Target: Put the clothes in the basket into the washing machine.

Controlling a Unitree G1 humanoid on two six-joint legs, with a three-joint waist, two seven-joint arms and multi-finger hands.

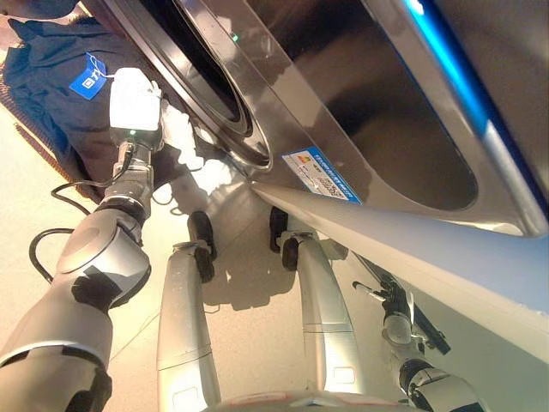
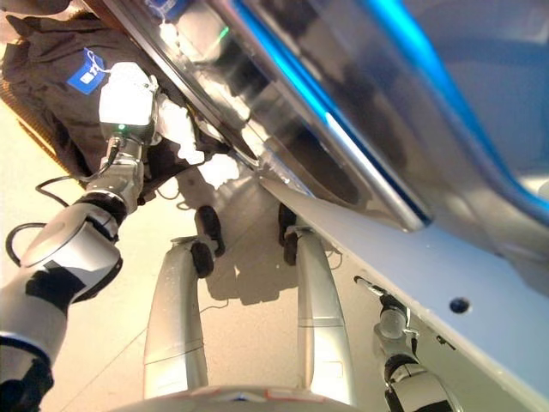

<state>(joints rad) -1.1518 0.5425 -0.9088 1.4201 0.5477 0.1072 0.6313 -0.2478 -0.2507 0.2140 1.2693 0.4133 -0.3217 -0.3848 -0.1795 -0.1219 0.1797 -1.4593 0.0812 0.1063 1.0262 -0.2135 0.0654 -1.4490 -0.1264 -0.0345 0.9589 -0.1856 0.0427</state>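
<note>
Left eye view showed the robot pressed close to the washing machine [image 1: 360, 103], whose steel front and round door opening [image 1: 210, 77] filled the upper part of the frame. The left hand [image 1: 176, 129] reached up toward a dark garment [image 1: 51, 94] bunched at the upper left, just beside the drum's rim; its white-tipped fingers appeared to lie against the cloth, but the wrist hid them too much to tell whether they were curled round it or merely resting there. The right hand [image 2: 377, 296] sat low at the right, tucked under the machine's slanting edge, its fingers too hidden to judge. The main risk from here seemed to be the garment snagging on the door rim or slipping loose to the floor [image 1: 51, 223], since the grasp could not be confirmed and the opening lay to one side of the cloth, not beneath it. That garment looked dark navy, heavy and crumpled, folded over itself, with a blue tag [image 1: 88, 77] on it. The basket's woven brown rim could be made out around it in both views.
</note>
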